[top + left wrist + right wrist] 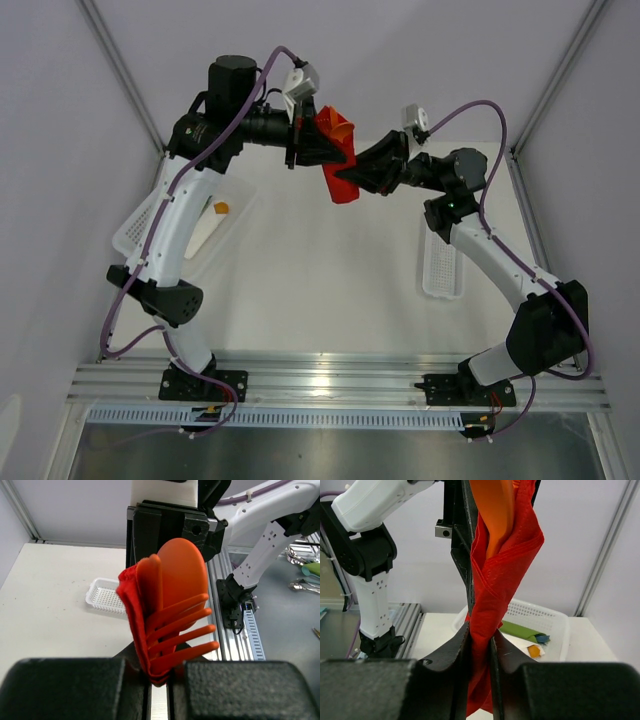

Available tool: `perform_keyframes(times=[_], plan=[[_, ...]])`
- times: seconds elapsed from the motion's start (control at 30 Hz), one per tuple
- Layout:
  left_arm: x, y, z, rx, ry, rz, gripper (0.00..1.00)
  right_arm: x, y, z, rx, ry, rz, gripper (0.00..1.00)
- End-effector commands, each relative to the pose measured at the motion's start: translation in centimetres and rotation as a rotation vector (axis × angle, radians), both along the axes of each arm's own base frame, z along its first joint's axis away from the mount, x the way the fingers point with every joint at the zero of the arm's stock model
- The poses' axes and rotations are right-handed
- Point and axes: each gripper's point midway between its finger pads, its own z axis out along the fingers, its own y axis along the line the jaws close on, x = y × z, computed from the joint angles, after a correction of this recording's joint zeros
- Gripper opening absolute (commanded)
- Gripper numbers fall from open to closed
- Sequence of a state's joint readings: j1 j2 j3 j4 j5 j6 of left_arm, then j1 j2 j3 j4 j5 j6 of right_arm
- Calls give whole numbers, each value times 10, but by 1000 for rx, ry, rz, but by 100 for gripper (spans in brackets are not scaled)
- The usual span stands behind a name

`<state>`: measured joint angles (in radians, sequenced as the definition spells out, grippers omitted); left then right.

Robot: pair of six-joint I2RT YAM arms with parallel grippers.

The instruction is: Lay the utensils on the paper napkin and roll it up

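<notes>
Pale lilac walls [400, 50] enclose a white table [320, 290].

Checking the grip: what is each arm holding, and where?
Both hold the napkin wrapped around the utensils: left fingers pinch it near their heads, right fingers its twisted lower part.

Tally in view
One paper napkin [338, 188], at least two utensils [180, 580], two baskets: left basket [132, 232], right basket [441, 272]; one green bar [520, 630].

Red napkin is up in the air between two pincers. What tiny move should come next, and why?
Probably the right pincer should close firmly so the left can let go: it grips the loose, baggy end, while the left pincer clamps the other end with the utensils poking out.
</notes>
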<state>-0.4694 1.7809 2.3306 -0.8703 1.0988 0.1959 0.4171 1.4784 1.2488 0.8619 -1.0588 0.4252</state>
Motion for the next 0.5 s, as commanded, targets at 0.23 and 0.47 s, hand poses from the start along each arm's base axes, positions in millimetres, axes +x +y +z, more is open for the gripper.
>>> perform_keyframes(times=[0.23,0.47], plan=[[-22,5,13,-15,-119,-71,4,-5,-2,-8,-66,-14,56,6],[-10,7,21,-12,-110,22,58,5,-3,-8,-46,-24,-8,0]])
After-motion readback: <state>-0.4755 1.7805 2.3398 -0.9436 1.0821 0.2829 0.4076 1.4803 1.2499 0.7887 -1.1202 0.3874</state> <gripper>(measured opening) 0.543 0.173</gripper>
